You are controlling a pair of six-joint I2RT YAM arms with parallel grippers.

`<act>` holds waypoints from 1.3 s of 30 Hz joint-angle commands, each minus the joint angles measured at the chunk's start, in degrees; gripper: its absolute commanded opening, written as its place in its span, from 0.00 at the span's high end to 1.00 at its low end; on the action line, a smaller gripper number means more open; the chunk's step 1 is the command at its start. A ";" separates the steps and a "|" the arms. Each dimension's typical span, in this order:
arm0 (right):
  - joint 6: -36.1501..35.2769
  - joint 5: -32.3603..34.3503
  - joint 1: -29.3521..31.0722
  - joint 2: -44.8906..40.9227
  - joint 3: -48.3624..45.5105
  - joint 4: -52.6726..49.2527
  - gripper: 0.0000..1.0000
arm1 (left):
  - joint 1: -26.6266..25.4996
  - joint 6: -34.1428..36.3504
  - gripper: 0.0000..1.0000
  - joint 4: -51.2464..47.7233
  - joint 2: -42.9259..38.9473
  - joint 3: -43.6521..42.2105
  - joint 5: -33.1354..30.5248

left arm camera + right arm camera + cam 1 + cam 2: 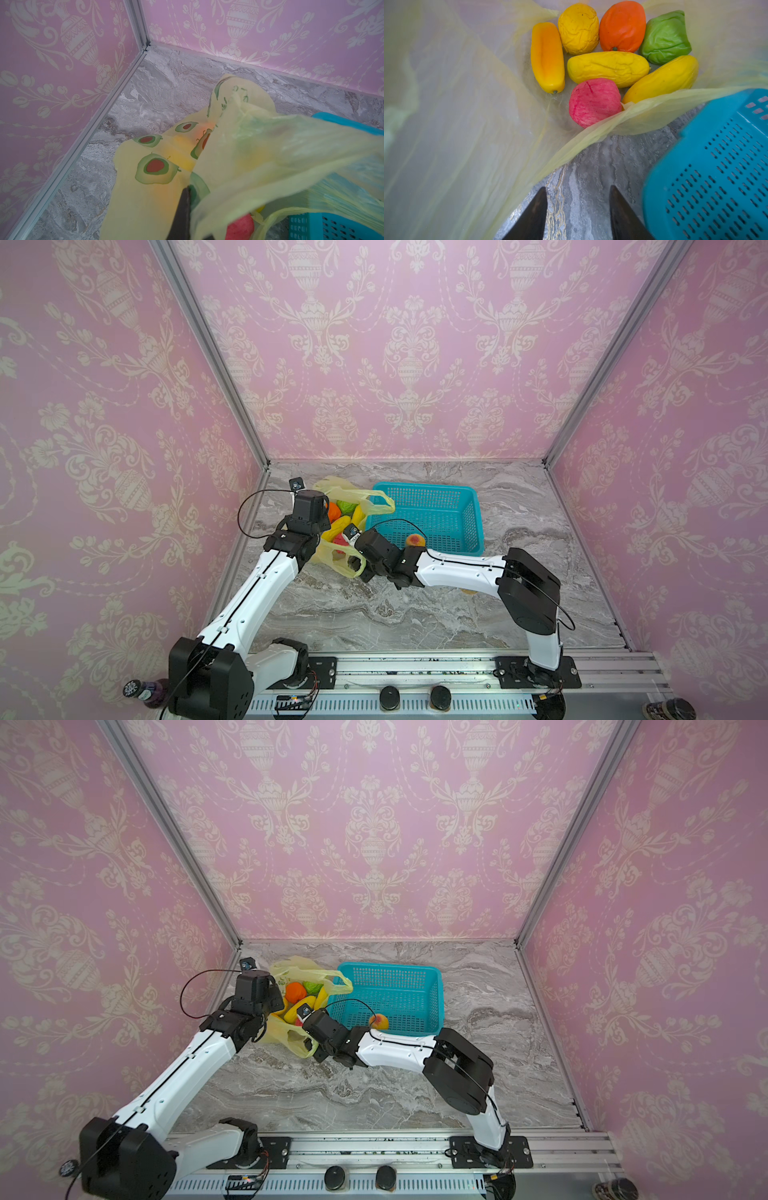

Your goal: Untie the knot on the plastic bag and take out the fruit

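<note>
The thin translucent yellow-green plastic bag lay open beside the teal perforated plastic basket, with no knot showing. The left gripper was pinched shut on the bag's film, holding the mouth up. The right gripper, nearer the opening, stood partly spread and empty, aimed into it. Straight ahead, just past the rim, sat one pink-red fruit. Behind it lay three elongated yellow fruits, the middle one crosswise to the reach. Then came one round yellow fruit, one orange fruit and one green fruit, making seven inside. One peach-coloured fruit lay in the basket.
</note>
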 commanded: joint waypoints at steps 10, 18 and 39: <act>-1.15 4.27 0.78 4.51 8.29 3.62 0.44 | 0.47 -0.63 1.00 -1.46 -3.74 0.07 3.19; -0.83 4.63 0.69 13.46 16.94 0.03 0.38 | 0.49 -0.29 1.00 -1.21 -5.48 -0.54 4.10; 4.59 8.26 1.30 21.76 20.60 -4.96 0.28 | 0.52 -0.37 1.00 -1.22 -6.44 -1.07 4.76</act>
